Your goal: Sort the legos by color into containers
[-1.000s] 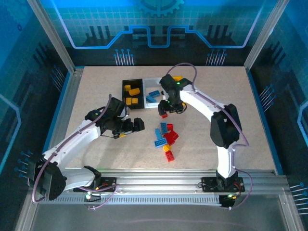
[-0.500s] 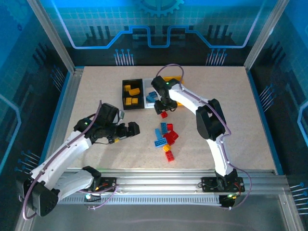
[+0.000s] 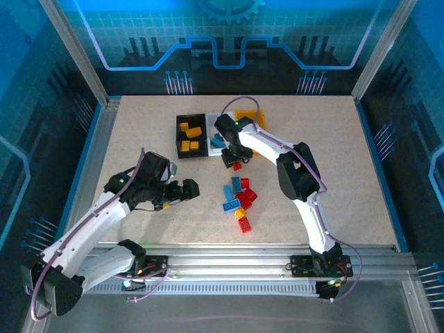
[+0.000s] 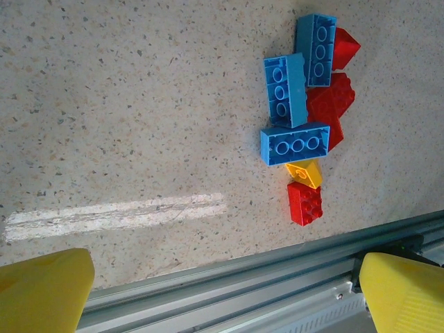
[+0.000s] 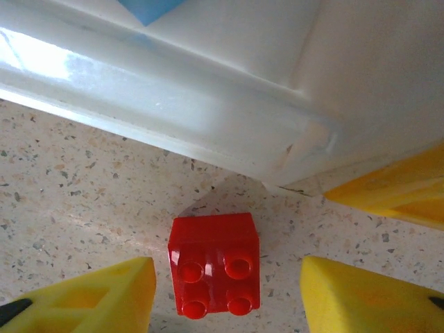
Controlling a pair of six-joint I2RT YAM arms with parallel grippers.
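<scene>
In the overhead view the three joined containers sit in the upper middle of the frame: the black bin point(image 3: 182, 119) on the left with several orange-yellow bricks point(image 3: 188, 129) in it, the white bin point(image 3: 211, 128) in the centre, partly covered by the right arm, and the orange-yellow bin point(image 3: 244, 115) on the right, its contents too hidden to tell; the right gripper point(image 3: 233, 161) hangs just below the lower edge of the white bin; in the right wrist view a red brick point(image 5: 214, 267), four studs up, lies on the speckled table point(image 5: 69, 180) at lower centre, between the two yellow fingers point(image 5: 90, 298), which stand spread on either side of it with a gap of table showing on each side, so it is not pinched; the brick is just beside the white bin's wall, which crosses the upper half of that frame, and not touching it; a corner of the orange-yellow bin shows at the right edge, and a blue piece point(image 5: 149, 7) shows at the top edge inside the white bin; the left gripper point(image 3: 183, 192) sits left of centre in the overhead frame, well apart from the bins and to the left of the loose pile of legos point(image 3: 239, 198); in the left wrist view its fingertips point(image 4: 41, 291) fill the two lower corners, spread as wide as they go, gripping nothing; the pile lies at upper right there: three blue bricks point(image 4: 284, 90) packed against several red ones point(image 4: 331, 104), then a single orange-yellow brick point(image 4: 304, 172) and a red six-stud brick point(image 4: 305, 203) at its lower end, each touching the next; a metal rail point(image 4: 243, 277) crosses the bottom.
</scene>
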